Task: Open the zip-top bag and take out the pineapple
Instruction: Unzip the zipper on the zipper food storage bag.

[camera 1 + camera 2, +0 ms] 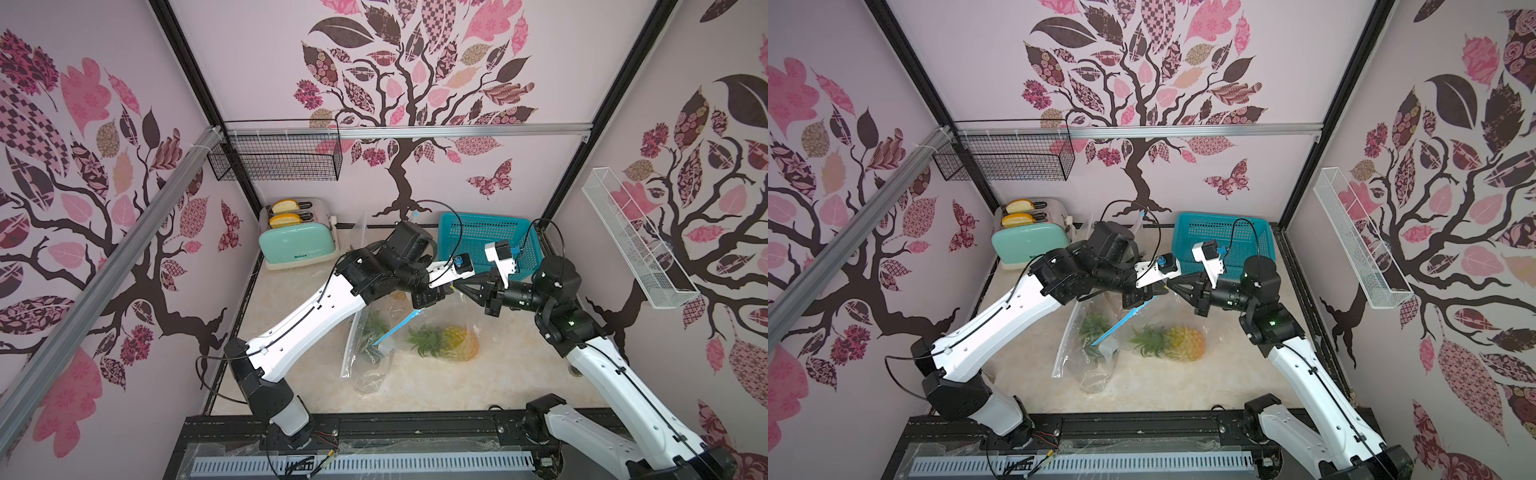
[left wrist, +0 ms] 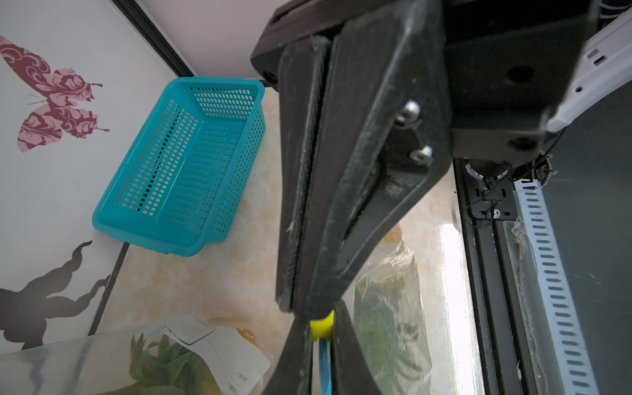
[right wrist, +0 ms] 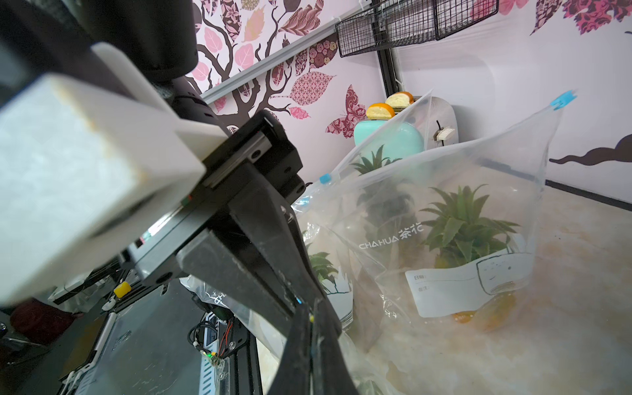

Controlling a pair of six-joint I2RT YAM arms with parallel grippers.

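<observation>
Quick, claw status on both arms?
Left claw: slightly open around the blue zip strip.
Right claw: shut next to the yellow slider.

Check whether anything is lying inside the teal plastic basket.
No, the left wrist view shows only the bare perforated floor and walls of the teal plastic basket.

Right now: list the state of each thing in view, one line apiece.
zip-top bag, zip edge lifted, rest slumped on the table; zip opening unclear
pineapple, on its side inside the clear plastic
left gripper, slightly open around the bag's zip edge
right gripper, shut on the bag's zip edge
toaster, bread standing up in both slots
teal basket, upright, empty
black wire basket, hanging, empty
</observation>
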